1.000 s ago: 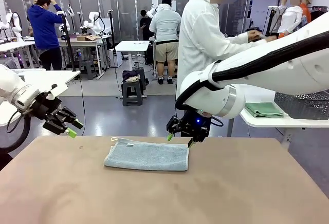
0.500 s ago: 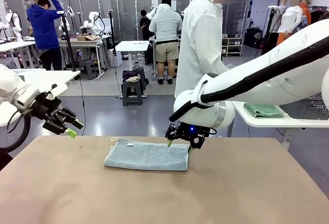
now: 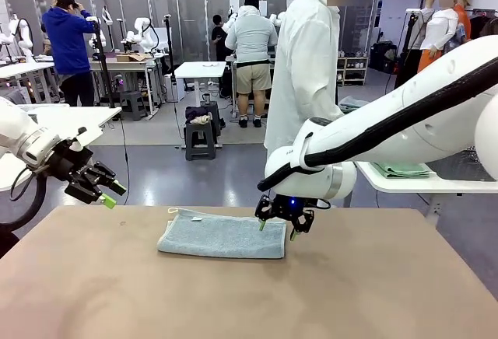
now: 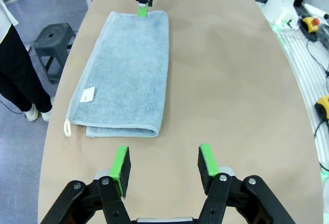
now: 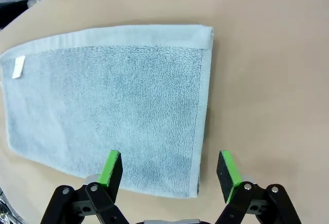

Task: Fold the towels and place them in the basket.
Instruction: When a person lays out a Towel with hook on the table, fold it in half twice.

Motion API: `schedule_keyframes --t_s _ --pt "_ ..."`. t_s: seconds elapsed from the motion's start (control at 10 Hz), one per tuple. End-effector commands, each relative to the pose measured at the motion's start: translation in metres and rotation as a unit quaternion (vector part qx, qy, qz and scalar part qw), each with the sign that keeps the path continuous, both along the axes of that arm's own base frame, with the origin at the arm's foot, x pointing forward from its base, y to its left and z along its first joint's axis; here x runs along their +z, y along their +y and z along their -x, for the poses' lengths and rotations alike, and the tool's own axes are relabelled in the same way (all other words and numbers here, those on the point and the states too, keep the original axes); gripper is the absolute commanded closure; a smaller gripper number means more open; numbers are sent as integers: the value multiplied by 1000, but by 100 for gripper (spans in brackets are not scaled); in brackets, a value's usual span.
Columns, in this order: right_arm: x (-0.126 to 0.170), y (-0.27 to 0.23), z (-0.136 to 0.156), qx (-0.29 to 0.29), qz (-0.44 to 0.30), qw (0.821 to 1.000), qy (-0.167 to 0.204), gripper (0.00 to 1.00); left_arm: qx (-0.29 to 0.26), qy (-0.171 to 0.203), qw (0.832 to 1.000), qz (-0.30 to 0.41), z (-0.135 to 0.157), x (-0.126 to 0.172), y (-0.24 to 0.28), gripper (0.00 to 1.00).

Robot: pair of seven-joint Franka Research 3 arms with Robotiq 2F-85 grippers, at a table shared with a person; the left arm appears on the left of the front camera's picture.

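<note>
A pale blue-grey towel (image 3: 223, 235) lies folded flat on the tan table, with its white label and corner loop at the left end. My right gripper (image 3: 278, 230) hovers open just over the near part of the towel's right end. In the right wrist view the towel (image 5: 103, 106) lies below, and the right gripper (image 5: 169, 170) straddles its short edge, one finger over cloth, the other over bare table. My left gripper (image 3: 105, 191) hangs open above the table's far left edge. In the left wrist view the left gripper (image 4: 163, 163) is short of the towel (image 4: 126, 72). A mint green towel (image 3: 401, 170) lies folded on a side table. The dark basket (image 3: 464, 165) behind it is partly hidden by my right arm.
A person in a white coat (image 3: 307, 67) stands beyond the far edge, turned toward the white side table (image 3: 412, 185) at right. The tan table (image 3: 249, 292) is bare in front and to the right of the towel. A stool (image 4: 51, 36) stands off the table's far side.
My right gripper has come down and shifted slightly right, closer to the towel's right end. The person has lowered their arms. The left arm has not moved.
</note>
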State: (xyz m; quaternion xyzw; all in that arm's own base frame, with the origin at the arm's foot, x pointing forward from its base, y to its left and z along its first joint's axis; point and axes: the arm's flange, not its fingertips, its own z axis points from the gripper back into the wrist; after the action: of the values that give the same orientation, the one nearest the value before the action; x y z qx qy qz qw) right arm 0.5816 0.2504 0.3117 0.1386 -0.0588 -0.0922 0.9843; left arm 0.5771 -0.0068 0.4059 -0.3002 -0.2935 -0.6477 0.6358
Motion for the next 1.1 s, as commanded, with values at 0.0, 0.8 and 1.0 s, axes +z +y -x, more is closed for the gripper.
schedule_keyframes --t_s 0.0,0.8,1.0 --pt "-7 12 -10 -15 23 1000 0 7 -5 -5 1000 0 0 0 0 32" --pt "-15 30 -13 -17 59 998 -12 28 -5 -5 1000 0 0 0 0 32" --pt "-16 34 -13 -21 71 997 -11 28 -5 -5 1000 0 0 0 0 32"
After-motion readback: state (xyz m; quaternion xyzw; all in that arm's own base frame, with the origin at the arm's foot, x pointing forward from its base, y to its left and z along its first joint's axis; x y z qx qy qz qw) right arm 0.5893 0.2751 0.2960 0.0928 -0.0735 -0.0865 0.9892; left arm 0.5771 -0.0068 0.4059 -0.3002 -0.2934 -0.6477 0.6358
